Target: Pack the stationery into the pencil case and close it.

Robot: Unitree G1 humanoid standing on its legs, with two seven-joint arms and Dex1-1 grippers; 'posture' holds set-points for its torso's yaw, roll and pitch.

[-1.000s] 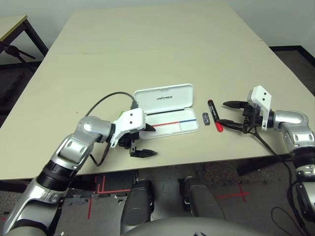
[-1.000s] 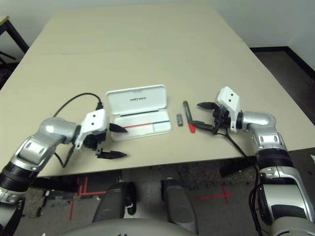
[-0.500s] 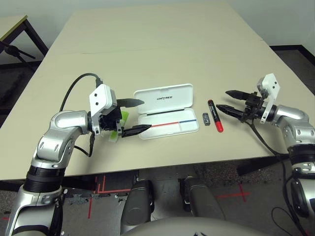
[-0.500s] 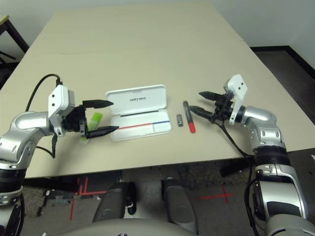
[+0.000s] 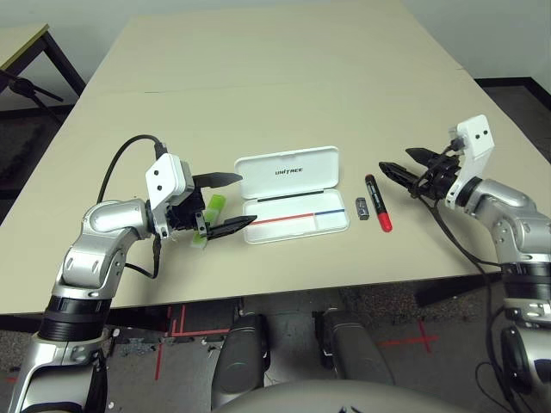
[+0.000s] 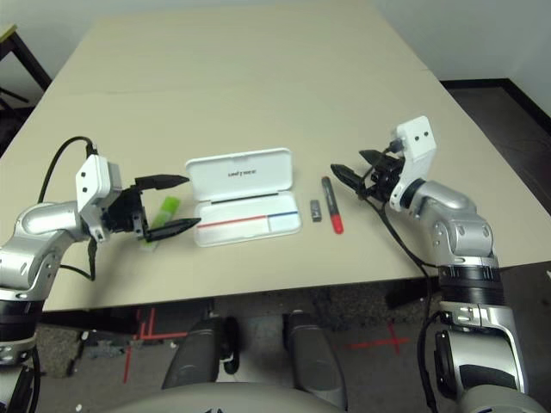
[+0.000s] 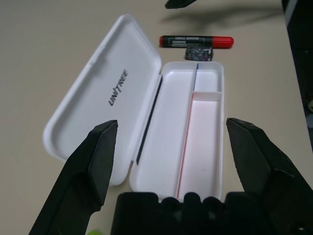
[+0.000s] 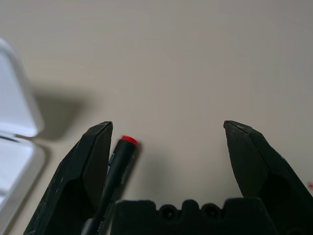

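- Pencil case (image 5: 293,194) lying open on the beige desk (image 5: 284,77), lid flat toward the far side with black "UNITREE" print facing up, tray toward the near edge with a red-and-blue stripe along it.
- Tray holding no stationery.
- Lime-green highlighter (image 5: 210,212) resting on the desk just beside the case's left end, partly hidden by the left end effector.
- Left end effector (image 5: 230,203) hovering low at the case's left end, 2 black fingers spread wide apart, tips aimed at the case, gripping nothing.
- Small dark grey block (image 5: 362,207) on the desk just right of the tray.
- Red marker (image 5: 376,203) lying just right of the block, black part toward the far side, red part toward the near edge.
- Right end effector (image 5: 401,164) hanging above the desk near the marker's far end, to its right, fingers open and apart, clamped on nothing.
- In the right wrist view, marker's tip (image 8: 126,145) sitting just beside 1 finger (image 8: 90,161), contact impossible to tell.
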